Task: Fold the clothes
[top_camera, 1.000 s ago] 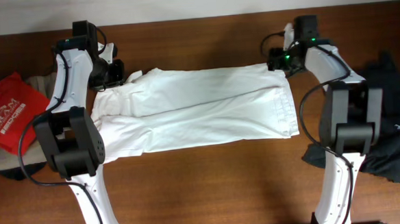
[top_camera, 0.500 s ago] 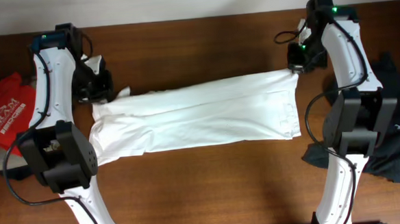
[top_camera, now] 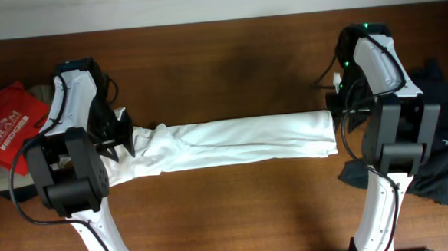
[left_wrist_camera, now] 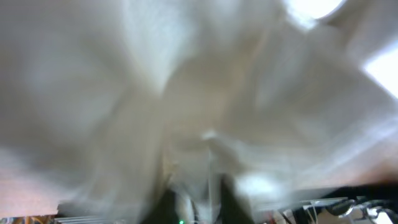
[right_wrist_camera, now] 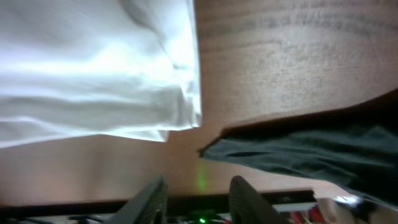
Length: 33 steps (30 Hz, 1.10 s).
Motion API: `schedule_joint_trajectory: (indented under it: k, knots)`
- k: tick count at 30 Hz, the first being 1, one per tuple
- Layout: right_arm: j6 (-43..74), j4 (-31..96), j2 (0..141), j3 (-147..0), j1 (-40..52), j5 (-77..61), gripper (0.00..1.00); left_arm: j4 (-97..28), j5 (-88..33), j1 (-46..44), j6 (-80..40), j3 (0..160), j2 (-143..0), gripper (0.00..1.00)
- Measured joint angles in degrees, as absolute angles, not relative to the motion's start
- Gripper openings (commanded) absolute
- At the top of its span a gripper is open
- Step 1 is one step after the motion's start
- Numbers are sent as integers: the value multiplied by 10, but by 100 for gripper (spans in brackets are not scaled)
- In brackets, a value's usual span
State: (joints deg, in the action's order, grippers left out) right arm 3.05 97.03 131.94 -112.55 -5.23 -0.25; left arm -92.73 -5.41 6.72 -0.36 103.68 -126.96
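White trousers [top_camera: 240, 140] lie across the brown table [top_camera: 228, 56], folded lengthwise into a narrow strip. My left gripper [top_camera: 123, 140] is at the bunched left end. In the blurred left wrist view the cloth [left_wrist_camera: 186, 74] fills the frame, and some of it lies between the parted fingers [left_wrist_camera: 199, 193]. My right gripper [top_camera: 336, 103] is at the right end, by the upper corner. In the right wrist view its fingers [right_wrist_camera: 198, 193] are open and empty, with the trousers' corner [right_wrist_camera: 93, 68] just beyond them.
A pile of dark clothes [top_camera: 440, 152] lies at the right table edge and also shows in the right wrist view [right_wrist_camera: 311, 152]. A red bag [top_camera: 9, 125] lies on other cloth at the left edge.
Both grippers pulled the trousers' far edge toward the front, folding the garment over itself into a narrower strip. The right gripper has let go of its corner.
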Motion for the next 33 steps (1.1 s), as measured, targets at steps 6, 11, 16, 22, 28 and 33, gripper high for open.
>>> schedule_joint_trajectory:
  k: [6,11,16,22,28,33]
  knots:
    - [30,932,1319,-1088,-54,26,56,-912,-49,67,-5,1030,-1270,60]
    - [-50,900,1319,-1086,-105,-58,59,-860,-76,62,5,1030,-1270,54]
    - [-84,879,1319,-1054,-131,-95,64,-827,-151,21,39,1030,-1270,44]
    - [-92,858,1319,-1026,-130,-103,64,-728,-163,-36,22,1030,-1270,42]
    - [-92,854,1319,-1025,-130,-103,65,-674,-116,-65,-46,1030,-1270,5]
    - [-92,854,1319,-1024,-130,-103,65,-718,-91,-95,-55,1030,-1270,1]
